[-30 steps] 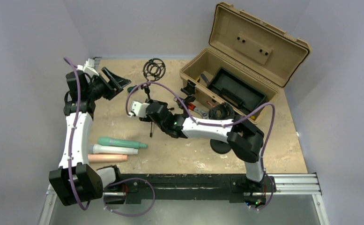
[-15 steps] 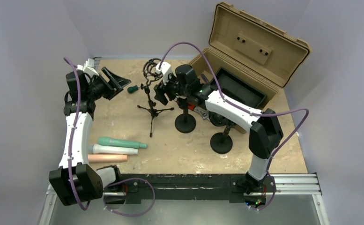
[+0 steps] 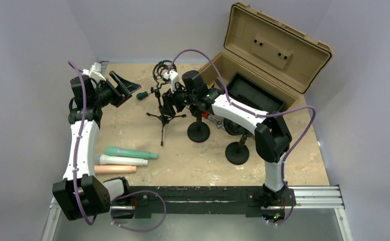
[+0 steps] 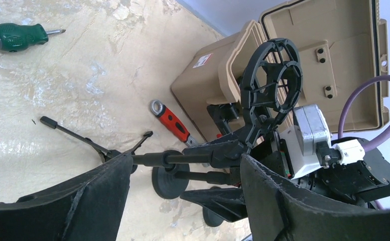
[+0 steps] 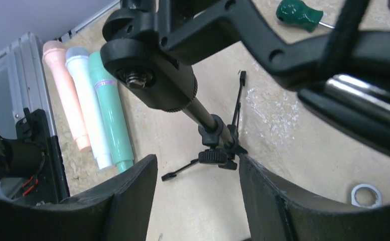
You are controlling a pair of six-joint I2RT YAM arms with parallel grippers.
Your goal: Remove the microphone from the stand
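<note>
microphones [image 3: 127, 160] lie flat on the desk [image 3: 192, 168], three side by side, green, white and pink, at the near left and well apart from the stand [image 3: 162, 116]. in the top view their left ends run up against the left arm's white link, so you cannot tell whether they touch it. a stretch of open desk lies between them and the stand's tripod legs, and that is your widest room.

the stand is upright toward the back middle, with its ring mount [image 3: 163, 70] near the back edge. two round-base stands [image 3: 199, 131] sit just to its right. behind them the open case [image 3: 263, 55] fills the back right corner, so that side is tight. a screwdriver [image 3: 142, 95] lies just left of the stand, and a red wrench [image 4: 171, 120] lies by the case.

your right claw [image 5: 197, 163] is wide and grips nothing. the stand's pole shows beyond its fingertips, apart from both. from above, the claw sits beside the pole under the mount, its fingers in view. your left claw [image 4: 186, 160] is wide too and holds nothing. it is raised at the back left near the wall, well apart from the stand.

in the right wrist view the mount's bracket is close and blurred, and it is cut off at the top and right. in the left wrist view the mount's lower part shows in front of the right arm.
</note>
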